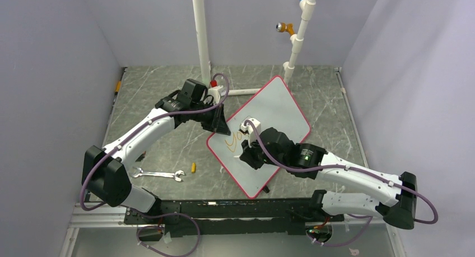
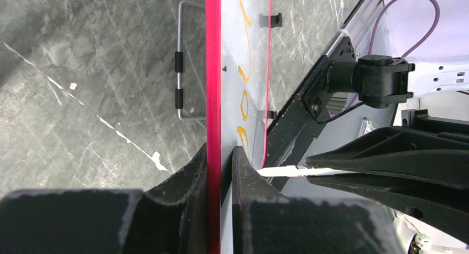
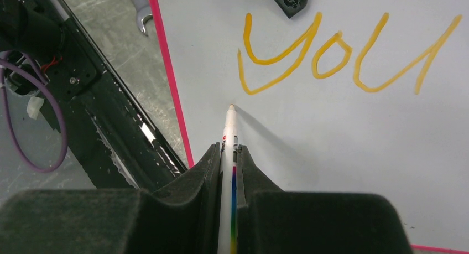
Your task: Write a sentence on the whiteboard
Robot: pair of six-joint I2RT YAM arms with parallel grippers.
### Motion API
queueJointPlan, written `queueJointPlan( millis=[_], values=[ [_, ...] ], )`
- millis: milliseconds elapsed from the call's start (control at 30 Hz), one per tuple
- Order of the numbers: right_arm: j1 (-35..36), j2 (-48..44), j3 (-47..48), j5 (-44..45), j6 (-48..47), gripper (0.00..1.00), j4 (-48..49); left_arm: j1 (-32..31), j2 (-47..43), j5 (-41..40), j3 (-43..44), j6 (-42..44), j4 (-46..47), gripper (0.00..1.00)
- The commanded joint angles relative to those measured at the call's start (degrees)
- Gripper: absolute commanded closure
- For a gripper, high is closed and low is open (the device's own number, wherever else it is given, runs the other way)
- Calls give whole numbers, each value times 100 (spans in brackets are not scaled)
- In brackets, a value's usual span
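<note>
The right hand [image 3: 228, 151] pinches a white marker [image 3: 228, 124], its tip just beside the sentence [image 3: 332, 55], an orange "You" that is most legible in the right wrist view. The left hand [image 2: 221, 154] clamps the whiteboard [image 1: 280, 100] by its red left rim. Only the top view shows a small orange piece [image 1: 194, 167] on the tabletop [image 1: 168, 100] to the left.

The whiteboard [image 1: 278, 107] shows a smooth, faintly glossy pale face inside a shiny red plastic-looking rim, the table [image 1: 162, 94] looks like matt grey veined stone, the wrench [image 1: 158, 174] is bright bare metal, the marker [image 3: 229, 124] has a smooth white plastic barrel, and the right gripper [image 3: 225, 150] is matt black, scuffed and grainy.
</note>
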Motion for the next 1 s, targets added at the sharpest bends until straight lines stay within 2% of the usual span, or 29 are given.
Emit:
queueJointPlan(
  millis=[0, 633, 967],
  values=[
    [77, 91, 209, 54, 23, 100, 427, 246, -38, -1158, 199, 345, 372, 100],
    [93, -138, -460, 34, 355, 100, 141, 282, -51, -1149, 230, 371, 343, 100],
    [105, -62, -242, 202, 354, 100, 71, 293, -45, -1097, 214, 363, 347, 100]
  ],
)
